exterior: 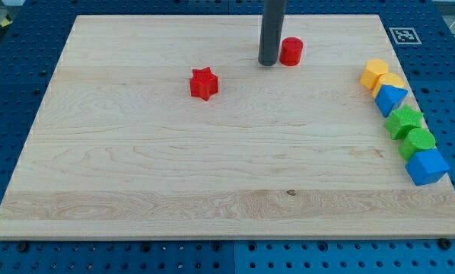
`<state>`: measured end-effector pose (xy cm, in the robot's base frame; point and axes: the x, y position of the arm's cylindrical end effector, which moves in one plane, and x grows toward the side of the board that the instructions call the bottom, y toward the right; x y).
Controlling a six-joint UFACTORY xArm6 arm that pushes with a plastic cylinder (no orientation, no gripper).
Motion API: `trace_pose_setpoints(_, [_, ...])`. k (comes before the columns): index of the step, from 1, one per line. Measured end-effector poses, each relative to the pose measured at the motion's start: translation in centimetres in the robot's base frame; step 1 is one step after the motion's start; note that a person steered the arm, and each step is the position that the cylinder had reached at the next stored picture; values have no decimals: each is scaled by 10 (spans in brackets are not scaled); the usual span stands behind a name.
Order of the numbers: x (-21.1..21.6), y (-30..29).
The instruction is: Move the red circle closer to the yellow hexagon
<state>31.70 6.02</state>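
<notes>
Near the view's top, right of centre, my tip rests on the counter just beside the red circle, on that block's left; whether the two touch cannot be made out. The arm carries no end effector, only the dark rod, so nothing is grasped.

The red circle sits close to the counter's top edge. The yellow hexagon lies well apart from it, toward the view's right edge, heading a column of blocks packed close together. Going toward the view's bottom, that column holds a second yellow block of unclear shape, a blue triangle, a green star, a green block that looks rounded, and a blue block.

A red star sits alone to the left of my tip, a little lower in the view and clear of everything else.
</notes>
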Motion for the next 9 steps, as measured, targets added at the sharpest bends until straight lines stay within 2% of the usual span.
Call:
trace_pose_setpoints(2, [-22,19])
trace_pose_setpoints(6, [-20,67])
trace_pose_setpoints(8, [22,51])
trace_pose_setpoints(9, [24,53])
